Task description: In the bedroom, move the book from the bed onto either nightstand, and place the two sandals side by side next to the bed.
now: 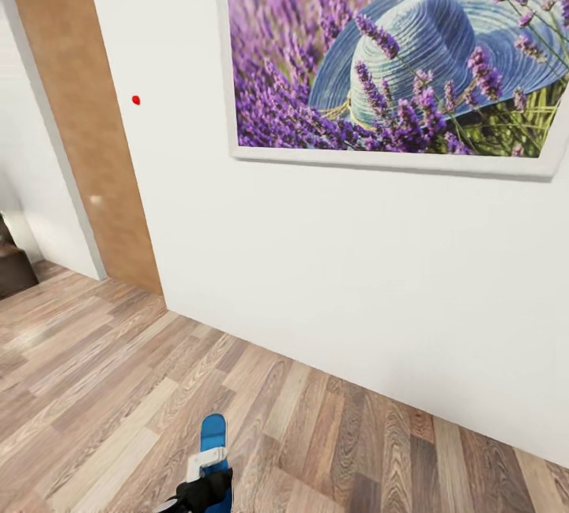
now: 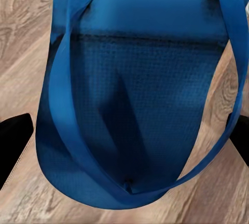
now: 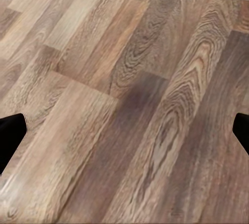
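Note:
A bright blue sandal [image 1: 213, 432] hangs just above the wood-plank floor at the bottom of the head view. My left gripper [image 1: 207, 475] is shut on it. Seen from the left wrist, the sandal [image 2: 135, 79] with its strap loops spans the gap between the two black fingers [image 2: 13, 143], which press against its sides; my left gripper [image 2: 129, 141] holds it across its width. My right gripper [image 3: 124, 133] is open over bare floor, nothing between its fingers. The book, the bed and the nightstand are out of view.
A white wall [image 1: 332, 276] stands close ahead with a large framed lavender-and-hat picture [image 1: 395, 54]. A wooden door panel [image 1: 87, 126] lies to the left, with a piece of dark furniture [image 1: 12, 264] beyond it. Plank floor [image 1: 118, 386] runs left.

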